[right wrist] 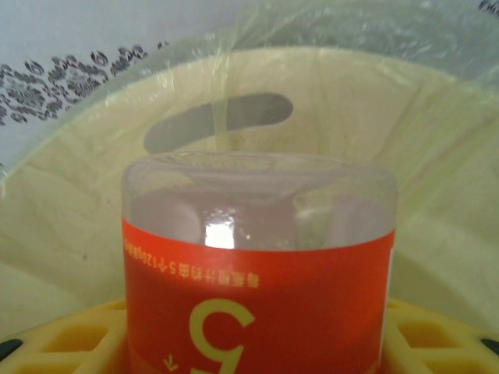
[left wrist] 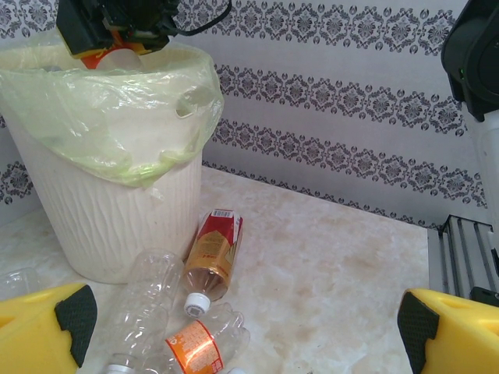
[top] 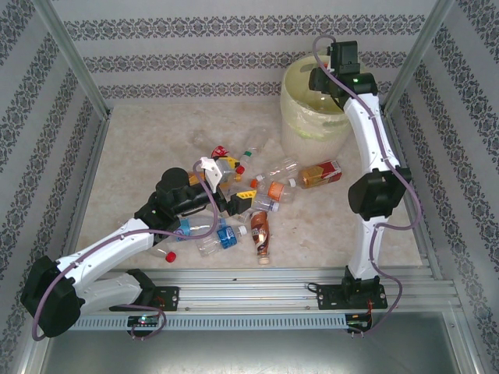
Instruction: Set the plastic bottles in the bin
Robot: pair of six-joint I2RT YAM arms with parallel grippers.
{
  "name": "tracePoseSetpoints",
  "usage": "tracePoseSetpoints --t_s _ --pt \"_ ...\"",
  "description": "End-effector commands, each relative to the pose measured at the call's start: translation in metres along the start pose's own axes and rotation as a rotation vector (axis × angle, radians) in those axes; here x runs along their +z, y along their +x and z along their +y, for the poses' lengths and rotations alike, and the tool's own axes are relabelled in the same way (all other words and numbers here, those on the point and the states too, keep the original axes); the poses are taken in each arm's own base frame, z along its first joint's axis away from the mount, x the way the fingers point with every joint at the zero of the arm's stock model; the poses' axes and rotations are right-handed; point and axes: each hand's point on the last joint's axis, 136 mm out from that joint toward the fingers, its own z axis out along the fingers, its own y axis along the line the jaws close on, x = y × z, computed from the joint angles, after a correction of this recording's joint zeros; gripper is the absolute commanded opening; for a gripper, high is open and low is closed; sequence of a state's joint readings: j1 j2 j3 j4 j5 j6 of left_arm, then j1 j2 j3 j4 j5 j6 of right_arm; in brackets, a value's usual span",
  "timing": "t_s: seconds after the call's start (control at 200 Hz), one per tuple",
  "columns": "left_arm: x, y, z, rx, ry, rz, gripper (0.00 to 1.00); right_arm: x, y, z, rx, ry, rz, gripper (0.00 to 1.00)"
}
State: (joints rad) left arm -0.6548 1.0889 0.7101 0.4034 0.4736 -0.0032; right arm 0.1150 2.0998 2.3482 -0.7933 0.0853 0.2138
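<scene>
Right pincer (top: pixel 334 76) at the mouth of the bin (top: pixel 304 132), letting go of a clear bottle (right wrist: pixel 257 257) with a glossy orange-red label and a rounded see-through base. Bin tall, round, pale yellow, faintly ribbed on its wall, with an oval handle slot (right wrist: pixel 218 121) and a thin crinkled liner (left wrist: pixel 117 117) folded over the edge. Left pincer (top: pixel 228 185) spread wide, yellow fingers (left wrist: pixel 39 327) black-padded, high over the loose bottles (top: pixel 261 230) lying on the mottled stone-look table (top: pixel 140 156). One red-labelled bottle of brown liquid (left wrist: pixel 212 253) on its side just beside the bin's foot.
</scene>
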Motion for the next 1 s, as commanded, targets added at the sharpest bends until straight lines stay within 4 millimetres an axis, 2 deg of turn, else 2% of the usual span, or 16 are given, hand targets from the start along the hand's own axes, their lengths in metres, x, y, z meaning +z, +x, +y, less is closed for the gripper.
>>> tracePoseSetpoints --t_s 0.0,0.26,0.54,0.699,0.994 --pt "0.001 -0.006 -0.007 0.023 0.025 -0.002 1.0 0.002 0.003 -0.005 0.033 -0.007 0.029 0.58" --pt "0.003 -0.003 -0.008 0.021 0.032 0.01 1.0 0.013 0.021 -0.004 0.027 -0.019 0.083 0.62" --pt "0.003 -0.003 -0.007 0.025 0.029 0.012 1.0 0.006 0.017 -0.003 0.031 -0.025 0.068 0.73" --pt "0.003 -0.002 -0.007 0.026 0.029 0.013 1.0 -0.007 0.006 -0.002 0.028 -0.032 0.038 0.76" --pt "0.001 -0.005 -0.008 0.034 0.027 0.008 1.0 -0.043 -0.015 0.002 0.005 -0.041 -0.035 0.78"
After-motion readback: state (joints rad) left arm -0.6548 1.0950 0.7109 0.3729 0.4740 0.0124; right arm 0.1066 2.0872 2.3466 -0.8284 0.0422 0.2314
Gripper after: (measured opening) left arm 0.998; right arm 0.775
